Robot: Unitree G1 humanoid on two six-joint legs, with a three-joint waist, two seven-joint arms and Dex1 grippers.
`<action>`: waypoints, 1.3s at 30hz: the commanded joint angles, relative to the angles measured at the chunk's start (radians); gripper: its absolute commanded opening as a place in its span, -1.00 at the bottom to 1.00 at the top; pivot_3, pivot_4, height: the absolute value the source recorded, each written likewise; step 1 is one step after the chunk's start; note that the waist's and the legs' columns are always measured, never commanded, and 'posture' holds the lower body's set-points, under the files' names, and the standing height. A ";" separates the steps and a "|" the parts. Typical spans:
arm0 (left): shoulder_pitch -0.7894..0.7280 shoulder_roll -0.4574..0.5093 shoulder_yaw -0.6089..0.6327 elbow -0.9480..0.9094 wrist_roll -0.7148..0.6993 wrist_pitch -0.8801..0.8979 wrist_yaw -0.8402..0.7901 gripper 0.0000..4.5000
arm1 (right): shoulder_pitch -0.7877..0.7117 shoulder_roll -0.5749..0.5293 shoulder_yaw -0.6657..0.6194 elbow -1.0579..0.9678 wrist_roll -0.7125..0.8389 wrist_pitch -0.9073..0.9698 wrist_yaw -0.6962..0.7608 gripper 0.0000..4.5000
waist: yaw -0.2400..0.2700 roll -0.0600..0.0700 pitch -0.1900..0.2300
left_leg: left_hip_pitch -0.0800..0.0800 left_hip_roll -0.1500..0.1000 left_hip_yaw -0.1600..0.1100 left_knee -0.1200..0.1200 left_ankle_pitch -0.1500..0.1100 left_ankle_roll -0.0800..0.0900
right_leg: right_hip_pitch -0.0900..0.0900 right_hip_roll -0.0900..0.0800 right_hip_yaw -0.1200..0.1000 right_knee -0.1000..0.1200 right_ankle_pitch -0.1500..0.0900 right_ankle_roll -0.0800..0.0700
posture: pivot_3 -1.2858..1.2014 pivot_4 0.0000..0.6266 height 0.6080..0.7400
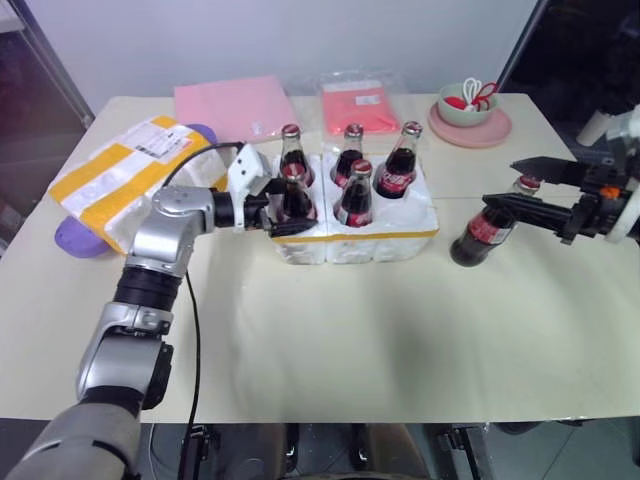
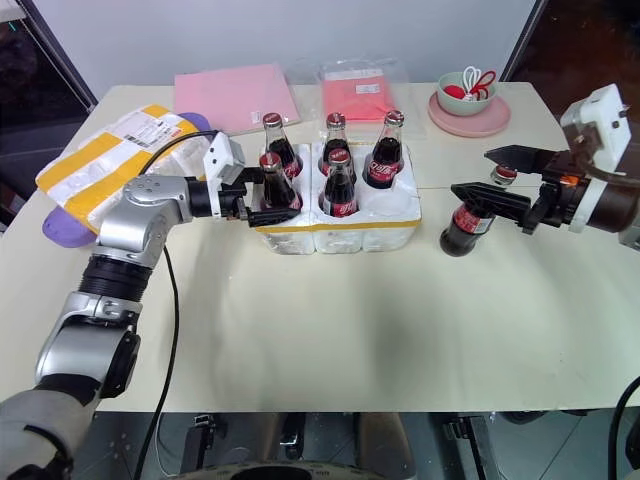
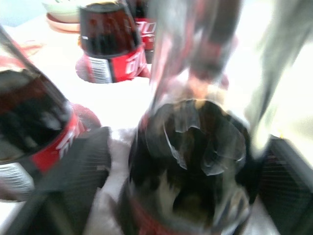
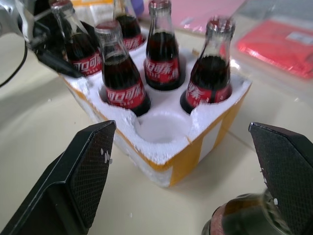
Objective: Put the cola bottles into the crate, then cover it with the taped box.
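Left eye view: crate [image 1: 400, 235] at frame centre holds five cola bottles [image 1: 355, 195]; a sixth bottle [image 1: 478, 235] stands right of it. Taped box [image 1: 120, 175] lies upper left. Left gripper [image 1: 285, 210] flanks the front-left bottle, fingers spread.

Right wrist view: right gripper [image 4: 188, 176] gapes wide, empty; one well vacant.

Five cola bottles [image 1: 355, 195] in crate [image 1: 400, 235]; sixth [image 1: 480, 232] stands right.

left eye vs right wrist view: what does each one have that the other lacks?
Left eye: the bowl on its pink plate, and the taped box whole. Right wrist: a look down into the empty well. Both: the crate, five seated bottles, the sixth bottle beside the crate, the left tool around a corner bottle.
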 commanded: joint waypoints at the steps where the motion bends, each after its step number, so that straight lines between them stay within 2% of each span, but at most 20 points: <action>1: -0.027 0.082 0.121 -0.118 -0.136 0.131 -0.046 0.96 | 0.045 0.003 -0.138 -0.087 0.065 0.043 -0.033 1.00 | -0.005 -0.001 0.001 | 0.000 0.000 0.000 0.001 0.000 0.000 | 0.000 0.000 0.000 0.000 0.000 0.000 | 0.03 -0.52 1.00; 3: -0.019 0.117 0.157 -0.184 -0.207 0.212 -0.074 0.96 | 0.077 0.011 -0.190 -0.117 0.095 0.068 -0.051 1.00 | -0.008 -0.001 0.001 | -0.001 0.000 0.000 0.002 -0.001 0.001 | 0.000 0.000 0.000 0.000 0.000 0.000 | 0.03 -0.52 1.00; 6: -0.024 0.213 0.249 -0.319 -0.422 0.452 -0.144 0.96 | 0.217 0.056 -0.316 -0.211 0.128 0.129 -0.090 1.00 | -0.003 -0.001 0.001 | 0.000 0.000 -0.001 0.002 -0.001 0.001 | 0.001 -0.001 0.000 0.000 0.000 0.000 | 0.03 -0.52 1.00; 8: -0.025 0.254 0.277 -0.371 -0.502 0.534 -0.164 0.96 | 0.307 0.109 -0.385 -0.259 0.147 0.154 -0.130 1.00 | 0.001 -0.001 0.000 | 0.000 0.000 -0.002 0.002 -0.001 0.001 | 0.002 -0.001 -0.001 0.000 0.000 0.000 | 0.03 -0.52 1.00; 11: -0.008 0.285 0.237 -0.408 -0.484 0.525 -0.180 0.96 | 0.382 0.190 -0.403 -0.288 0.141 0.150 -0.217 1.00 | 0.004 0.000 0.000 | 0.001 -0.001 -0.002 0.004 -0.001 0.002 | 0.005 -0.002 -0.001 -0.001 0.001 0.002 | 0.03 -0.52 1.00; 15: 0.012 0.288 0.175 -0.417 -0.430 0.462 -0.198 0.96 | 0.450 0.266 -0.317 -0.299 0.048 0.061 -0.292 1.00 | 0.001 0.000 0.000 | 0.010 -0.001 -0.002 0.005 -0.001 0.002 | 0.015 -0.003 -0.001 -0.005 0.003 0.002 | 0.03 -0.52 1.00; 20: 0.022 0.273 0.117 -0.418 -0.353 0.368 -0.189 0.96 | 0.407 0.338 -0.212 -0.232 -0.008 -0.010 -0.363 1.00 | -0.008 0.000 0.000 | 0.011 -0.001 -0.001 0.005 -0.001 0.002 | 0.015 -0.004 0.000 -0.007 0.004 -0.003 | 0.03 -0.52 1.00; 28: 0.023 0.256 0.120 -0.438 -0.362 0.368 -0.173 0.96 | 0.297 0.360 -0.114 -0.070 -0.084 -0.092 -0.407 1.00 | -0.005 0.000 0.000 | 0.005 -0.001 0.000 0.000 -0.001 0.003 | 0.007 -0.003 -0.001 -0.006 0.006 0.001 | 0.03 -0.52 1.00; 39: 0.045 0.253 0.126 -0.485 -0.382 0.399 -0.150 0.96 | 0.142 0.378 0.033 0.174 -0.184 -0.222 -0.376 1.00 | -0.006 0.000 0.000 | 0.005 -0.001 0.000 0.002 0.000 0.003 | 0.007 -0.003 -0.001 -0.006 0.006 0.001 | 0.03 -0.52 1.00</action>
